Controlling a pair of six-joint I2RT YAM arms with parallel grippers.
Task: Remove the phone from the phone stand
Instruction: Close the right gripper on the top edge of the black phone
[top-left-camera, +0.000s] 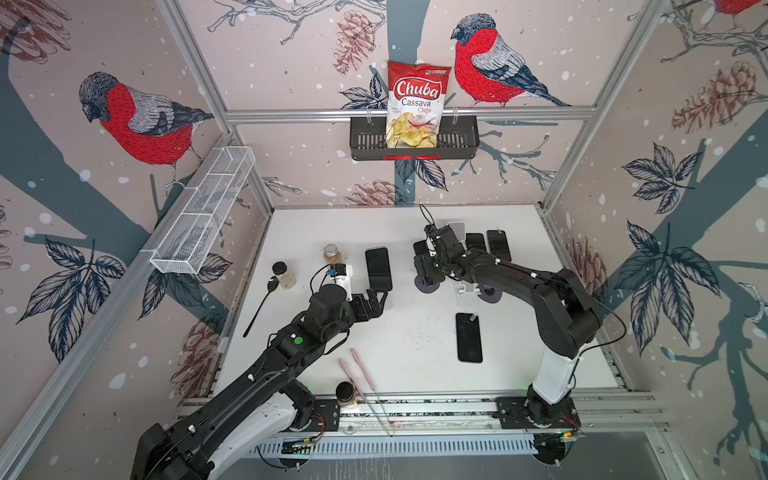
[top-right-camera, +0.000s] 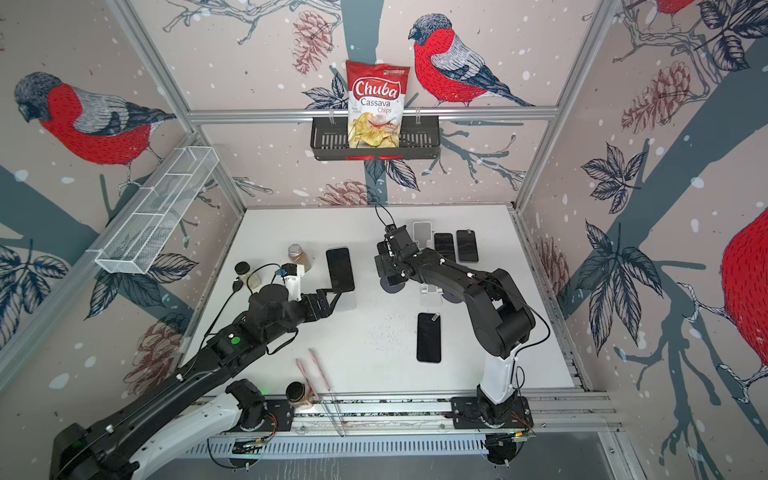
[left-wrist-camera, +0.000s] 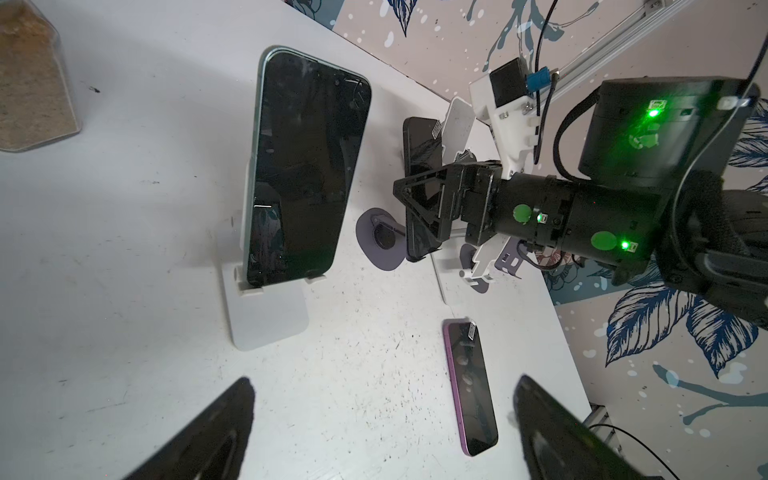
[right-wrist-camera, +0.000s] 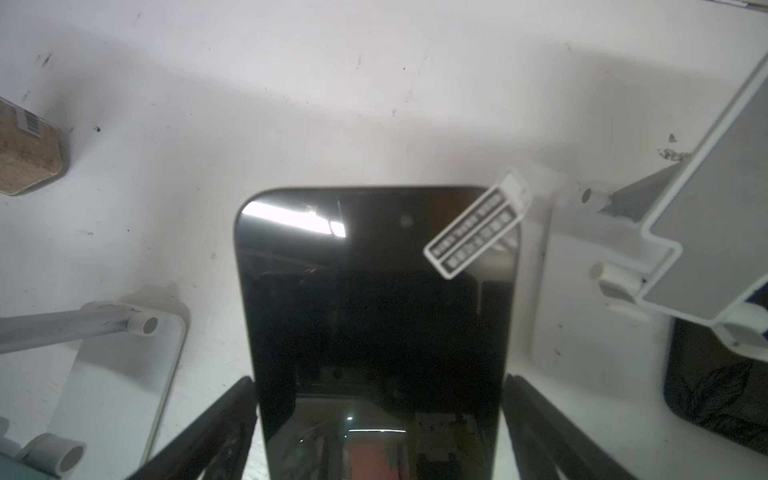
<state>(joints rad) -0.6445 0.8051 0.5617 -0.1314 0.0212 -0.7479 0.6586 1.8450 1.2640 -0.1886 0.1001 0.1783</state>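
Table (left-wrist-camera: 124, 249): matt white, scuffed and speckled. Propped phone (left-wrist-camera: 299, 166): glossy black glass, pale satin rim. Stand (left-wrist-camera: 266, 320): smooth matt white plastic. Labelled phone (right-wrist-camera: 374, 311): glossy reflective glass, with paper sticker (right-wrist-camera: 478, 232). Wall basket (top-left-camera: 199, 216): white-coated wire mesh. Chip bag (top-left-camera: 417, 99): glossy film.

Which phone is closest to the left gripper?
The phone propped on the white stand, directly ahead of the open left gripper. Every other one, such as the purple-edged phone lying flat, sits farther to the right.
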